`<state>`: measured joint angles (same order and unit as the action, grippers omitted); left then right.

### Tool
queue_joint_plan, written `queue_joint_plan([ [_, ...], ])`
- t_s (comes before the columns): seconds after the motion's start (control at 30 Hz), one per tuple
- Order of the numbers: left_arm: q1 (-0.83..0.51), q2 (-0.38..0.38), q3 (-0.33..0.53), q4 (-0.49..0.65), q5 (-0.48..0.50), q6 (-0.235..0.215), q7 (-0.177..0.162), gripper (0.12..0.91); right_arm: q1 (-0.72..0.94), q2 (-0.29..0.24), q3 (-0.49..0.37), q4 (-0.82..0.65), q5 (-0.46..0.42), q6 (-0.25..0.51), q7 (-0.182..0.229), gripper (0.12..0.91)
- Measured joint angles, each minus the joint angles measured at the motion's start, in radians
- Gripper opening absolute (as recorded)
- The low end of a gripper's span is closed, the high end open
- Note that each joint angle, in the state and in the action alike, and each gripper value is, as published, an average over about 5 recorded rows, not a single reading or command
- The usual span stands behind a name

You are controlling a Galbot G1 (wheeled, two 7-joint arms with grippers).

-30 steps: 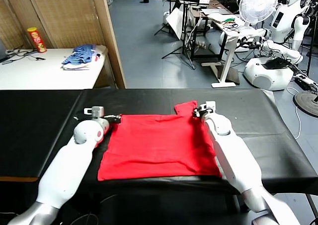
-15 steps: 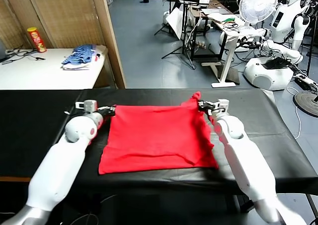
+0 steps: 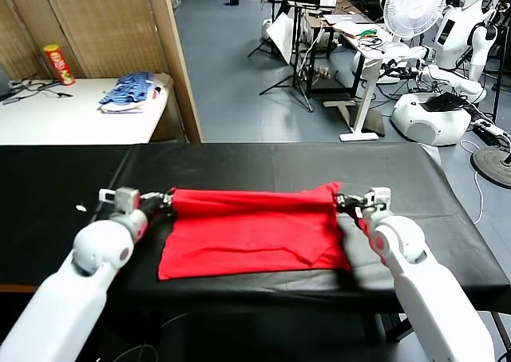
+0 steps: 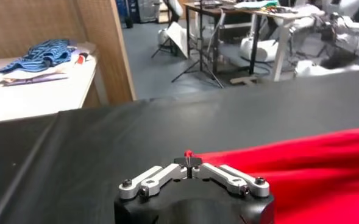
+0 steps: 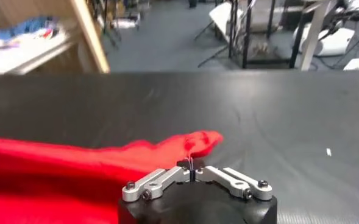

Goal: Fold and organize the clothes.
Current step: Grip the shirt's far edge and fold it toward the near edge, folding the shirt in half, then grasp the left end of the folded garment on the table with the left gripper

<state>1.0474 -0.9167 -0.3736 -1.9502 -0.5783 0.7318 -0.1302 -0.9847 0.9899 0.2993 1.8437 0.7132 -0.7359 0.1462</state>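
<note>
Black table [image 3: 239, 158] fills mid-frame. Your left gripper [image 3: 165, 201] and right gripper [image 3: 345, 203], both clamped on the far corners of the red T-shirt [image 3: 247, 234] at centre frame, have drawn its far edge toward you. You're mid-fold, I judge.

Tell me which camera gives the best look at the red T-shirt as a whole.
The head view: the whole red T-shirt lies in frame on the black table, its far edge pinched at both ends by the left gripper and right gripper. The left wrist view and the right wrist view each catch only the pinched end.
</note>
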Motion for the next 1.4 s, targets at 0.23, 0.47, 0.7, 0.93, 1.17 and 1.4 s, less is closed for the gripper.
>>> queue_joint_plan([
  [0.23, 0.104, 0.012, -0.033, -0.091, 0.066, 0.005, 0.0, 0.127, -0.055, -0.028, 0.002, 0.078, -0.007, -0.001, 0.009, 0.122],
  [0.47, 0.195, 0.006, -0.049, -0.127, 0.138, 0.005, 0.01, 0.127, -0.087, -0.029, 0.003, 0.11, -0.035, -0.001, 0.008, 0.122],
  [0.7, 0.259, -0.016, -0.047, -0.141, 0.164, 0.005, 0.016, 0.185, -0.128, -0.039, 0.031, 0.151, -0.038, -0.001, 0.008, 0.263],
  [0.93, 0.298, 0.001, -0.071, -0.176, 0.143, 0.005, 0.018, 0.587, -0.174, -0.052, 0.1, 0.212, -0.028, -0.001, 0.015, 0.655],
  [1.17, 0.252, 0.011, -0.091, -0.18, 0.02, 0.002, -0.043, 0.795, -0.102, 0.012, 0.112, 0.142, -0.118, 0.027, 0.047, 0.794],
  [1.4, 0.097, -0.048, -0.03, -0.031, -0.118, -0.064, -0.084, 0.798, 0.01, 0.1, 0.046, -0.027, -0.172, 0.052, 0.034, 0.798],
])
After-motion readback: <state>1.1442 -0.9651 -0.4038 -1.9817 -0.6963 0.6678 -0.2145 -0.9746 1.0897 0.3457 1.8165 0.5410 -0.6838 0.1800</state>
